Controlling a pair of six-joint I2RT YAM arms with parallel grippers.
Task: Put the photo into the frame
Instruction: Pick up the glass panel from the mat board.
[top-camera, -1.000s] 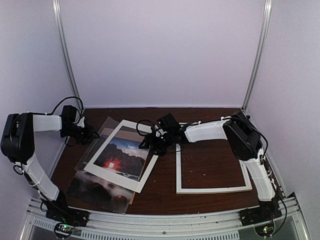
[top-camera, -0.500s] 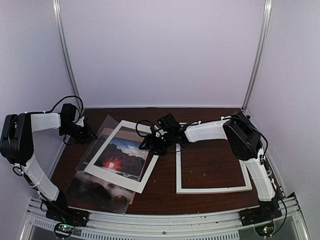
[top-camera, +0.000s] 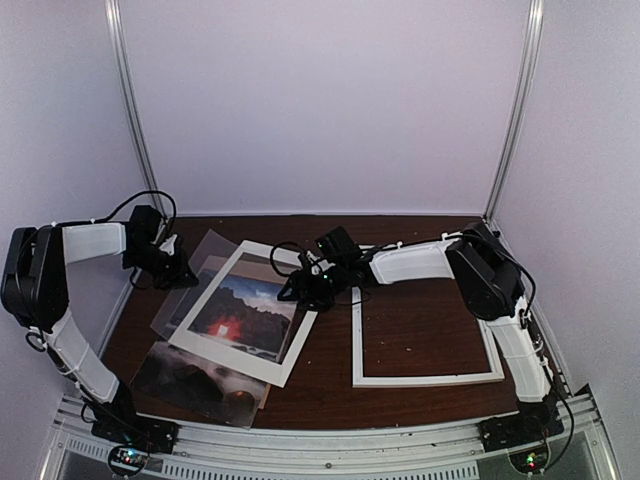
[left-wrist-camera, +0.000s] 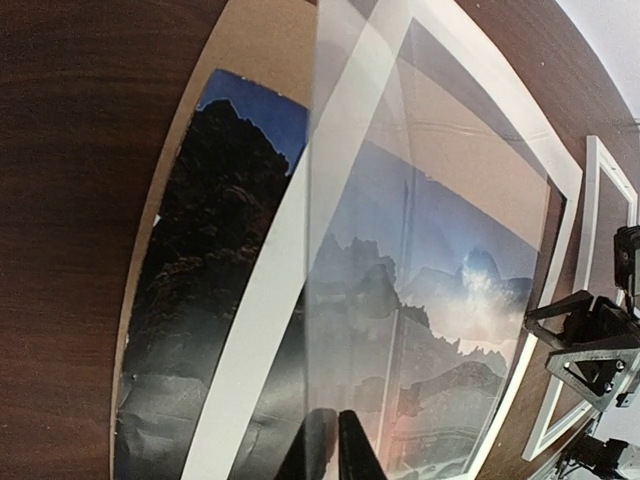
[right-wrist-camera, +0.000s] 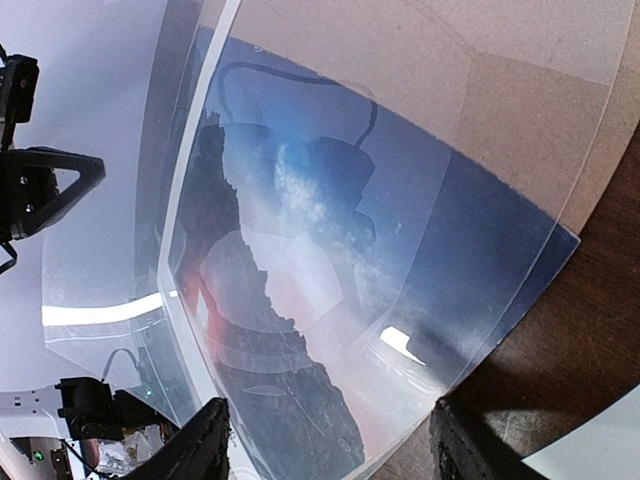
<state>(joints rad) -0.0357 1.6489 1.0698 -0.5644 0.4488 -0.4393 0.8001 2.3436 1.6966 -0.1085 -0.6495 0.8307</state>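
Note:
The photo, a dark sunset print with a red sun, lies at the left under a white card mat, and its lower end sticks out at the near left. It lies on a brown board. My left gripper is at the far left, shut on the edge of a clear sheet held tilted over the photo. My right gripper is open over the mat's far right edge. The white frame lies flat at the right, its opening showing bare table.
The booth's walls stand close on three sides, with metal posts at the far corners. The frame's left bar also shows in the left wrist view, beside the right gripper.
My left gripper has moved a little right and toward the far side, raising the clear sheet's far-left edge. The right gripper has hardly moved.

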